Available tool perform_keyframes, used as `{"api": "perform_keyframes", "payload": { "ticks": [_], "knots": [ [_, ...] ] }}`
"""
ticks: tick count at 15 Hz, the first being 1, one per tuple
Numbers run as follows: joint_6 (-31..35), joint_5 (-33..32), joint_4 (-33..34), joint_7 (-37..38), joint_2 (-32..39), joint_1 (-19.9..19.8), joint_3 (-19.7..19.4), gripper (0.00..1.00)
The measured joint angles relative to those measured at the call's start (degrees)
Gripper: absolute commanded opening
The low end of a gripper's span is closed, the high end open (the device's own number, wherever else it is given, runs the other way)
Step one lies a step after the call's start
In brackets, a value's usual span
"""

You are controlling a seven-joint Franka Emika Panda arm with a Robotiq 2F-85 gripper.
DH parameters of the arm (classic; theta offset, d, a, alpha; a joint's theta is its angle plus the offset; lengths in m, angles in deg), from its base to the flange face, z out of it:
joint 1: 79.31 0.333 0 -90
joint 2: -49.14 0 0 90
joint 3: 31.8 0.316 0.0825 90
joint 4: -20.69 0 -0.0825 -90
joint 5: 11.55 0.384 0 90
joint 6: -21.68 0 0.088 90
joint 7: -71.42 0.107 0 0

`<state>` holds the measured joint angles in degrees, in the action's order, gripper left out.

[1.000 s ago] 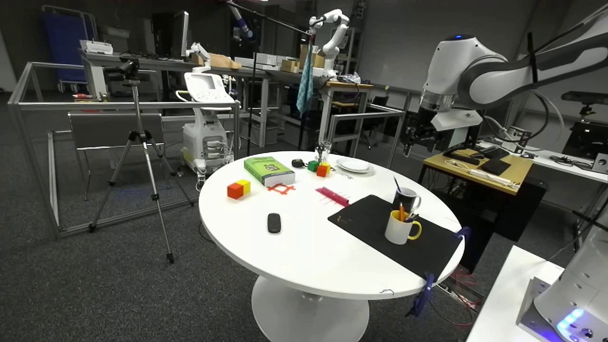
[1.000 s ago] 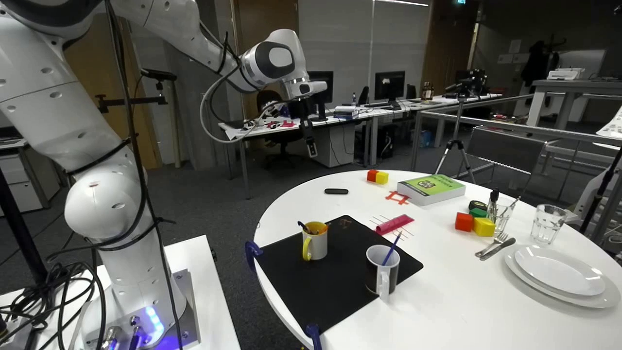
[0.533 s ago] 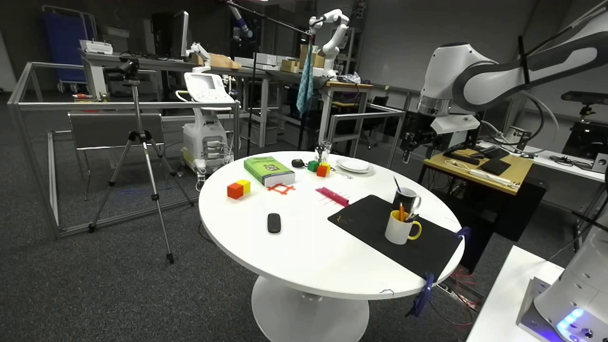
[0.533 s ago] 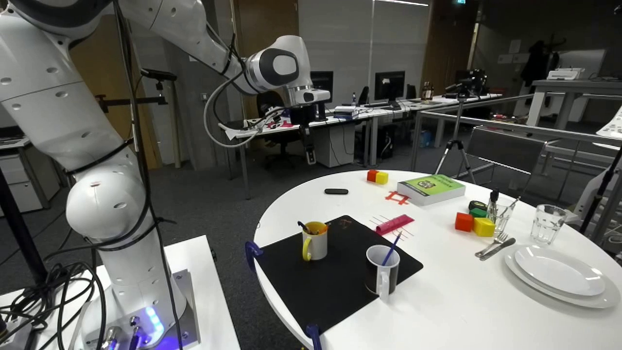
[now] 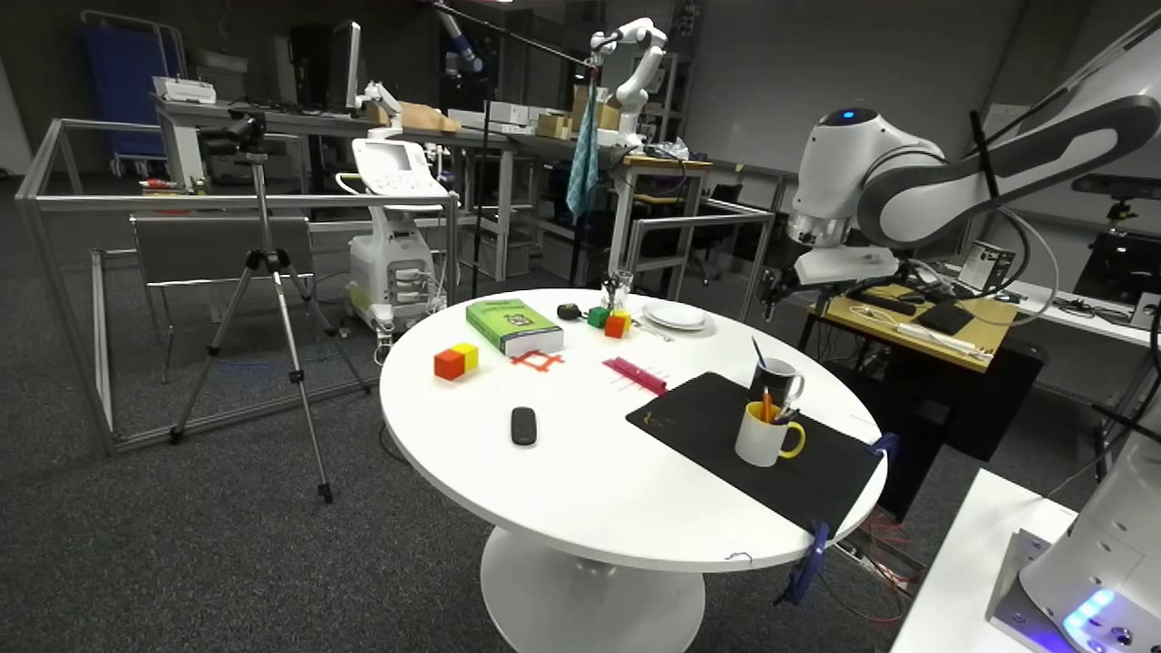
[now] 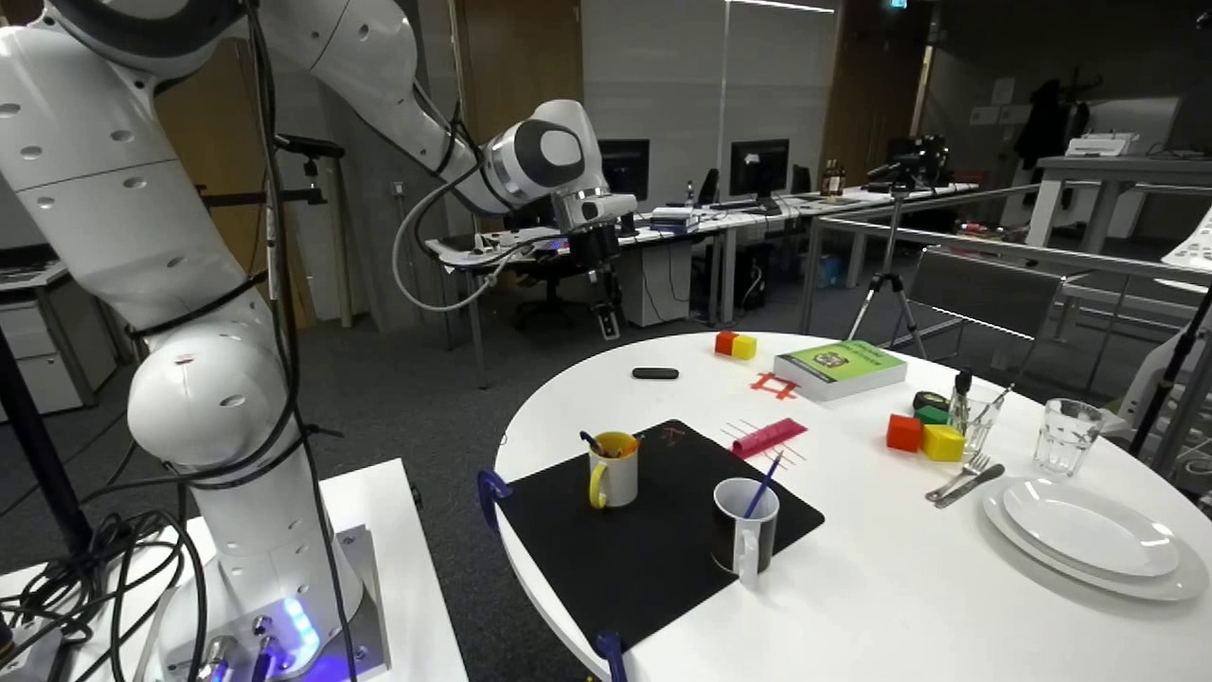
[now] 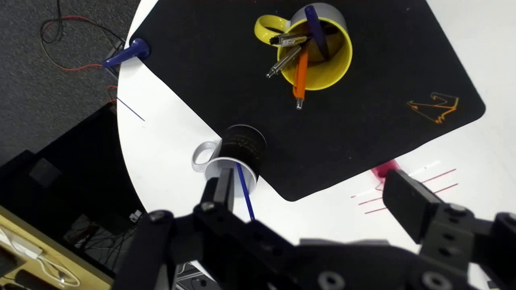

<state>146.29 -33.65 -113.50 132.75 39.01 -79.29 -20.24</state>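
My gripper [image 7: 312, 195] is spread, empty. Black mug [image 7: 245, 146] sits at the edge of the mat [image 7: 342, 133]; probably stiff, slick, chippable ceramic, so I'd trust its handle [image 6: 747, 557] most for holding.

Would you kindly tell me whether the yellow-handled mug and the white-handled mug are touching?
Apart: the wrist view plainly shows a stretch of black mat between the yellow-handled mug and the white-handled mug.
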Motion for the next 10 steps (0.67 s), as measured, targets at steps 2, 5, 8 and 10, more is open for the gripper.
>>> {"api": "perform_keyframes", "payload": {
  "ticks": [2, 5, 8, 10],
  "knots": [
    [2.2, -3.0, -0.8, 5.8, 2.6, 0.2, 0.2, 1.0],
    [6.2, -8.0, -1.2, 13.1, 6.5, 0.6, 0.0, 1.0],
    [8.8, -12.1, -1.3, 19.2, 9.0, 1.0, -0.6, 1.0],
    [10.1, -15.0, -1.4, 22.2, 10.0, 1.5, -1.4, 1.0]
  ]
}}
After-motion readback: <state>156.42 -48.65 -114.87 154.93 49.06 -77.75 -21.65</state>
